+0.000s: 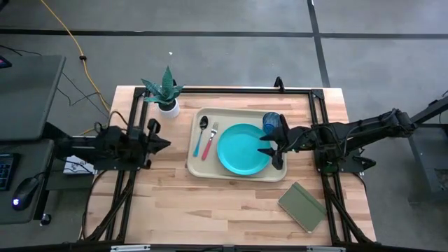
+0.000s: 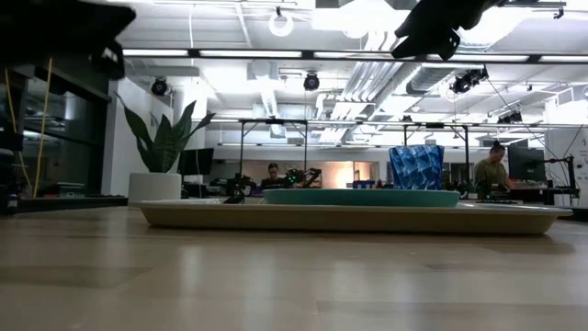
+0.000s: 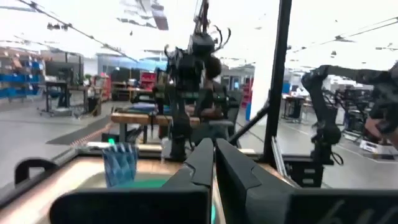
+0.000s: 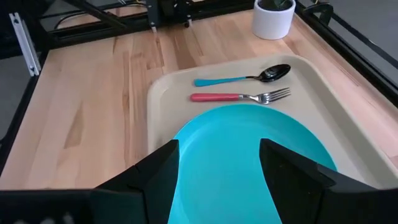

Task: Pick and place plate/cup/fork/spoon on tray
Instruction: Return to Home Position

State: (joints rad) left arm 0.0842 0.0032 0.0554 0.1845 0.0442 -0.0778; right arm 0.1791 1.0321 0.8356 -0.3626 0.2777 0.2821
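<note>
High view: we see the beige tray (image 1: 238, 171) at the middle of the wooden table (image 1: 210, 203), carrying the teal plate (image 1: 241, 150), the blue cup (image 1: 271, 122) at the plate's far right edge, and the spoon (image 1: 201, 135) and fork (image 1: 209, 141) lying side by side left of the plate. Our right hand (image 1: 269, 145) hangs over the plate's right rim, fingers spread and holding nothing. Our left hand (image 1: 164, 144) waits over the table to the tray's left, fingers pressed together. A potted plant (image 1: 166, 92) stands beyond the tray's far left corner; an olive notebook (image 1: 302, 206) lies near the right front.

Low view: we see the tray (image 2: 354, 216) flat on the table, the plate (image 2: 360, 197) on it and the cup (image 2: 415, 167) upright behind, with people at desks far back.

Left wrist view: our closed fingers (image 3: 208, 165) point past the cup (image 3: 120, 163).

Right wrist view: our spread fingers (image 4: 165, 163) frame the plate (image 4: 230, 155); beyond it lie the fork (image 4: 239, 96) and spoon (image 4: 242, 78), parallel.
</note>
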